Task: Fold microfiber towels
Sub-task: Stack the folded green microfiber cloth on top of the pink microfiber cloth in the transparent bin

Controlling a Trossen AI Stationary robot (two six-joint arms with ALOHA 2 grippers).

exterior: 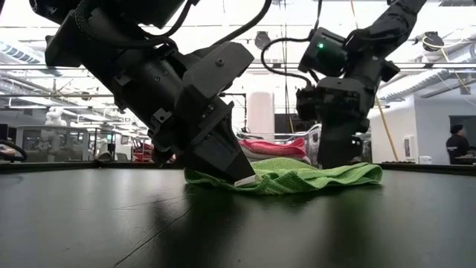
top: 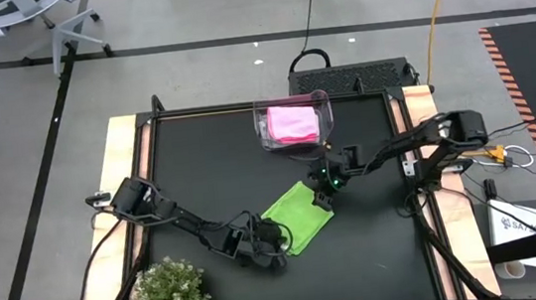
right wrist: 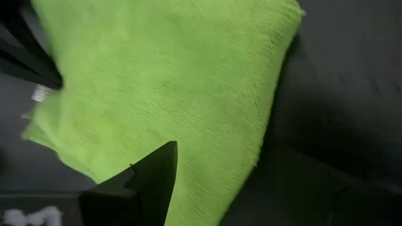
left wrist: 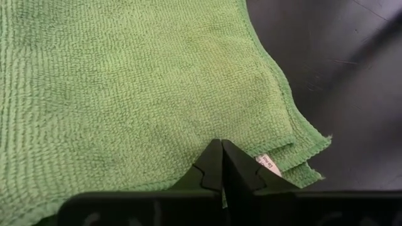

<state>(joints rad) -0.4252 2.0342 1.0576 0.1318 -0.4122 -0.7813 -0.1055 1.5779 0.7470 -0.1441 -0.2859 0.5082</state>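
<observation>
1. Nearest the table's front edge, a small bushy green plant (top: 167, 294) is sitting at the left corner, well apart from the work.
2. Just behind it, the left gripper (top: 270, 242) is pressing down at the near corner of the lime green microfiber towel (top: 298, 217). Its fingers (left wrist: 221, 166) are closed tight, seemingly pinching the layered corner by the white care tag (left wrist: 269, 164), though how much cloth is between them I cannot tell.
3. The green towel is lying already doubled on the black table (top: 200, 167), near the middle. Its long axis is running diagonally, from the left gripper at the near end towards the right gripper (top: 320, 192) at the far end.
4. The right gripper is hovering at the towel's far corner with its fingers partly open, holding nothing that I can see.
5. The left arm has the hold, but I judge the right gripper would next close on the towel and the left would let go.
6. Farthest back, a clear plastic bin (top: 264, 130) is holding one folded bright pink towel (top: 294, 121).
7. Counting: one green towel, one pink, one bin, one plant; no white cloths are showing.
</observation>
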